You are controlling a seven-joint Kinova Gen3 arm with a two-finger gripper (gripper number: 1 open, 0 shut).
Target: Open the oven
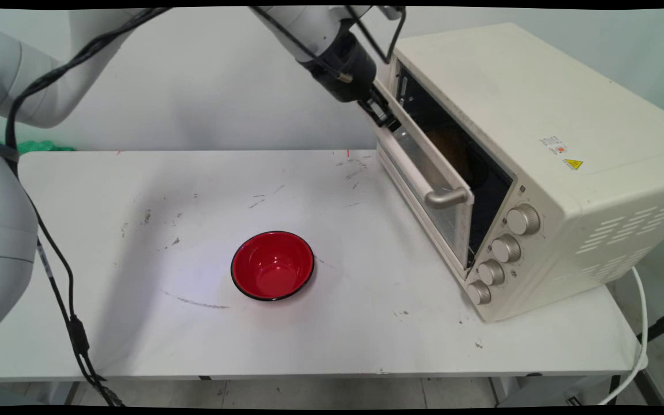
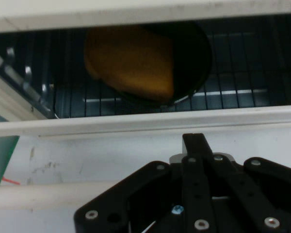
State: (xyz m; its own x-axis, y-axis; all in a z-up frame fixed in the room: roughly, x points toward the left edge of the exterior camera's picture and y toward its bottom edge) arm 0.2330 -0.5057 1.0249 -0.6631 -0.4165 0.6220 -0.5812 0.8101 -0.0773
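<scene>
Oven door (image 1: 424, 178) hanging part-open; hand (image 1: 387, 118) pressing its top edge, fingers seemingly closed; orange-brown item (image 2: 131, 60) sitting inside.

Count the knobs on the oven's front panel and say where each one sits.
4, in a column right of the oven door: top, second, third, bottom. None seem hidden.

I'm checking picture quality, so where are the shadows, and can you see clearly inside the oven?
Main view: the arm's soft shadow falls across the table left of the red bowl; the oven interior is dark. Hand view: soft focus, with a dim orange-brown item visible on the rack.
</scene>
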